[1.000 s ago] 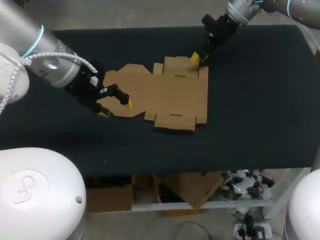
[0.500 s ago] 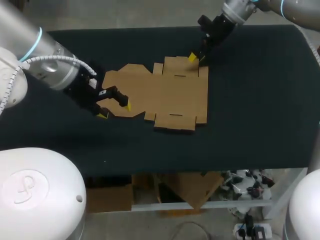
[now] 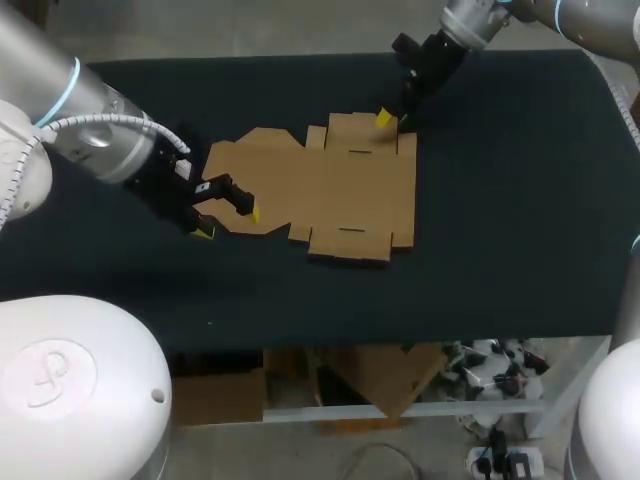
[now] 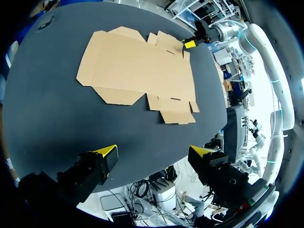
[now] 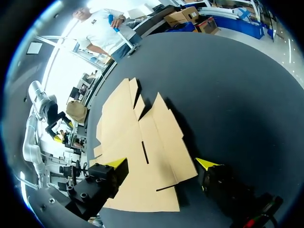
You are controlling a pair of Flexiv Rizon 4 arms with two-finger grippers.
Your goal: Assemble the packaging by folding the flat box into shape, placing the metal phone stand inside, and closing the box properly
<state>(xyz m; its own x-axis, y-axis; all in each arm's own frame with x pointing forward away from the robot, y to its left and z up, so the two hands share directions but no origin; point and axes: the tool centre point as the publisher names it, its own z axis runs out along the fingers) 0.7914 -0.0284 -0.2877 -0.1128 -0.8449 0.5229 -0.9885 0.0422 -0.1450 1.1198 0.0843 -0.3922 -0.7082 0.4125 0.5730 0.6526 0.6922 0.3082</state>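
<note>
The flat brown cardboard box [image 3: 320,185] lies unfolded in the middle of the black table. My left gripper [image 3: 228,220] is open at the box's left edge, one yellow tip near the cardboard. In the left wrist view the box [image 4: 137,71] lies well ahead of that gripper [image 4: 153,153]. My right gripper [image 3: 392,120] is open at the box's far right corner. In the right wrist view one of its fingers is over the cardboard [image 5: 137,152] and the other over bare cloth, with the flap's edge under the gripper [image 5: 161,165]. No metal phone stand is in view.
The black table cloth [image 3: 500,200] spreads wide to the right of the box and along the front edge. In the left wrist view my right gripper [image 4: 190,43] shows at the box's far corner.
My right gripper has shifted a little to the left along the box's far corner. My left arm has drawn slightly back to the left. The box has not moved.
</note>
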